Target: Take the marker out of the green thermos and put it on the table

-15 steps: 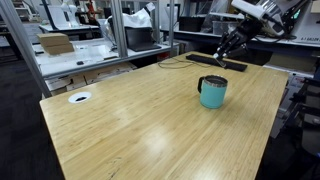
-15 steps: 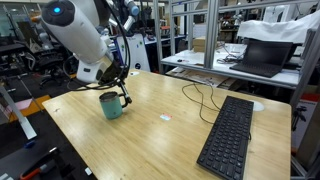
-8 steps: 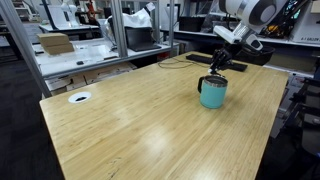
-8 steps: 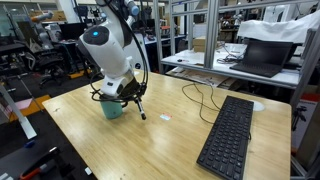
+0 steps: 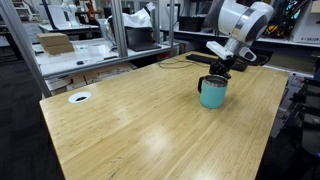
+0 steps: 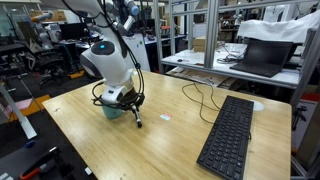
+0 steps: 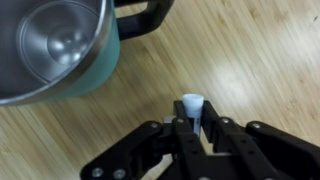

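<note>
The slim marker with a white end (image 7: 192, 108) is out of the thermos, pinched between the black fingers (image 7: 213, 135), which are closed almost fully on it. In an exterior view the marker (image 6: 136, 118) hangs tilted below the fingers, its lower end close over the light wood plank tabletop (image 6: 150, 145); whether it touches cannot be told.

The short teal-green thermos with a silver metal rim (image 7: 105, 62) stands upright on the tabletop just beside the fingers. In the wrist view it lies up and to the left of them, showing its shiny steel inside and a black handle (image 7: 145, 18).

Farther from the fingers, a black keyboard (image 6: 228, 135) lies flat on the tabletop. A round white-ringed hole (image 5: 79, 97) sits at a corner well apart from them.
</note>
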